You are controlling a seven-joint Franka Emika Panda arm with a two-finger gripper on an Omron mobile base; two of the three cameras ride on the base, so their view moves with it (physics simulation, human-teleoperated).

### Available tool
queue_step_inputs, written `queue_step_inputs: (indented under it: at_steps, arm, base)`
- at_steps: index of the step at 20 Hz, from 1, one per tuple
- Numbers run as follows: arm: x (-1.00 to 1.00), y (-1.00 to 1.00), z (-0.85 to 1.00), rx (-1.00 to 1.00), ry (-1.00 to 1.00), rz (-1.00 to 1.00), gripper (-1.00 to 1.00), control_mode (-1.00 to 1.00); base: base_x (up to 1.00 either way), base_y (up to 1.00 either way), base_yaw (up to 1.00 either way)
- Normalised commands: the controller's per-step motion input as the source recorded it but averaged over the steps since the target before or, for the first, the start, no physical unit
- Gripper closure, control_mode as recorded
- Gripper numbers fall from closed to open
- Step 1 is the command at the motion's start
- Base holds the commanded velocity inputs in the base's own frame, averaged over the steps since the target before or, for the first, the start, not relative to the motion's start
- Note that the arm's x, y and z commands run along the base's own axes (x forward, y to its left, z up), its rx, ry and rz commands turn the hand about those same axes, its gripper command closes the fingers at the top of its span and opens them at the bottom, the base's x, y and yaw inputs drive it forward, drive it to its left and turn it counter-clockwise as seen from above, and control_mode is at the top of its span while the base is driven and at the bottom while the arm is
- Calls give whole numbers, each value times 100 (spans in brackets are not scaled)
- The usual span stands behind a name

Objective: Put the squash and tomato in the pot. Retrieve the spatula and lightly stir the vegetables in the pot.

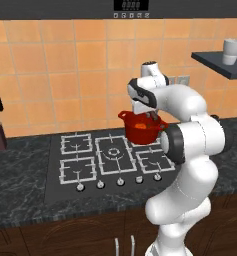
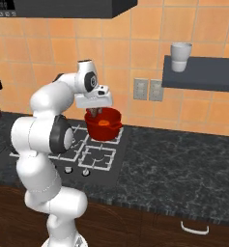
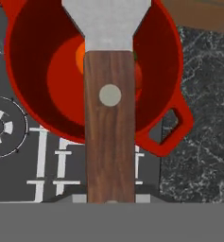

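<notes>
In the hand view the spatula (image 3: 109, 132) runs up from my gripper (image 3: 111, 201), which is shut on its brown wooden handle. Its grey blade (image 3: 106, 21) reaches down into the red pot (image 3: 160, 56). Behind the handle, the orange squash (image 3: 79, 56) peeks out on the left and the red tomato (image 3: 138, 75) on the right, both on the pot's floor. In the base views my gripper (image 1: 151, 116) (image 2: 97, 111) hangs just over the pot (image 1: 135, 134) (image 2: 94, 129), which stands on the back right burner. An orange patch of squash (image 2: 104, 123) shows inside.
The gas stove (image 1: 110, 155) has several grates and a row of knobs (image 1: 120, 181) along its front. Dark stone counter (image 2: 183, 164) extends to the right. A wall shelf (image 2: 203, 77) carries a white cup (image 2: 180, 56). Outlets (image 2: 148, 89) sit on the tiled wall.
</notes>
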Motion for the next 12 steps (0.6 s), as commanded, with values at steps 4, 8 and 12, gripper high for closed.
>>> queue_step_inputs:
  at_steps: [4,8,12]
  arm:
    - [47,-15,-24,-4,-2,0,100,-100]
    - [25,0,-1,-1,4,-1,100,-100]
    - [24,0,0,-16,0,2,100,-100]
  base:
    - [0,0,0]
    - [0,0,0]
    - [0,0,0]
